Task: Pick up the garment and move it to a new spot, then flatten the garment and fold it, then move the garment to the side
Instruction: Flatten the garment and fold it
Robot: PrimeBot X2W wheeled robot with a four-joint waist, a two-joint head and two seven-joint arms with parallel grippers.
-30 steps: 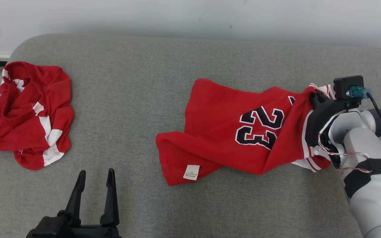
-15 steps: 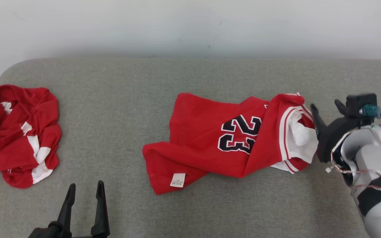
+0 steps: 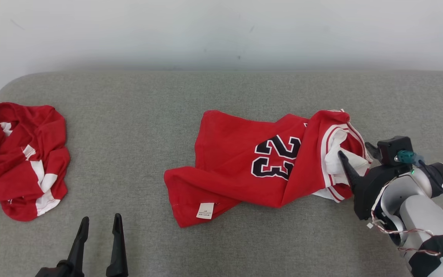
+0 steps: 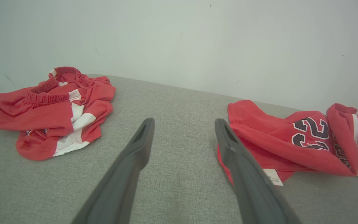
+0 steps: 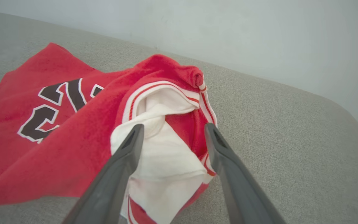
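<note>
Crumpled red jersey on a grey padded surface, right gripper spread open at its bunched end.

The grey padded surface (image 3: 137, 127) runs the full width before a pale wall. The red jersey (image 3: 240, 169) lies right of centre, creased and partly folded over itself, its black "23" (image 3: 277, 156) facing up and its right end bunched so that the white lining and striped trim show. A second red-and-white garment (image 3: 17, 161) sits in a heap at the far left, well apart. The right gripper (image 5: 173, 127) has its fingers parted over the white fold, clamping nothing. The left gripper (image 3: 101, 217) hangs over bare fabric at lower left, fingers also parted and empty. A small white label (image 3: 205, 211) shows at the jersey's near left corner.
</note>
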